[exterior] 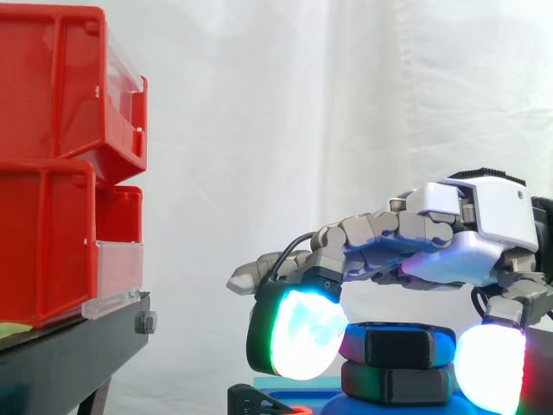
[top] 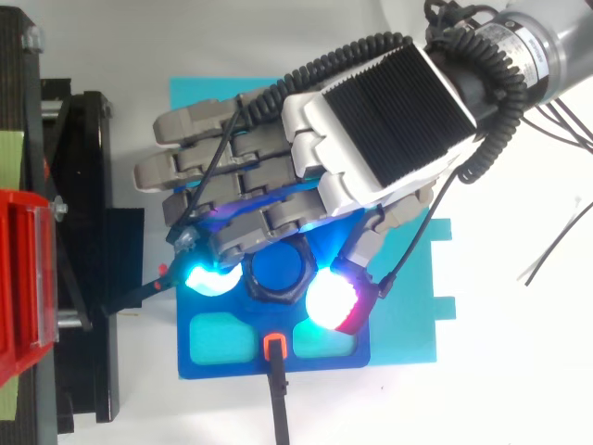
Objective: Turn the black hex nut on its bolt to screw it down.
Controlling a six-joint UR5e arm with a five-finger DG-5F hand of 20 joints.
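Observation:
The black hex nut point(exterior: 397, 344) point(top: 278, 298) sits on a blue bolt point(top: 278, 269) that rises from a blue fixture plate point(top: 190, 363). In the side view a second black hex piece point(exterior: 393, 382) lies directly under the nut. My hand point(exterior: 467, 233) point(top: 371, 120) hovers palm-down over the nut. A curled finger with a cyan-green glowing pad point(exterior: 298, 337) point(top: 208, 278) presses one side of the nut. The thumb's white-red pad point(exterior: 492, 359) point(top: 334, 301) is against the opposite side. The other fingers stretch out above it.
Red bins point(exterior: 52, 173) point(top: 18, 278) are stacked on a black stand point(exterior: 69, 354) point(top: 83, 232) to the left of the fixture. The plate lies on a cyan sheet point(top: 408, 306). An orange-tipped black strap point(top: 275, 371) leads off the plate's near edge.

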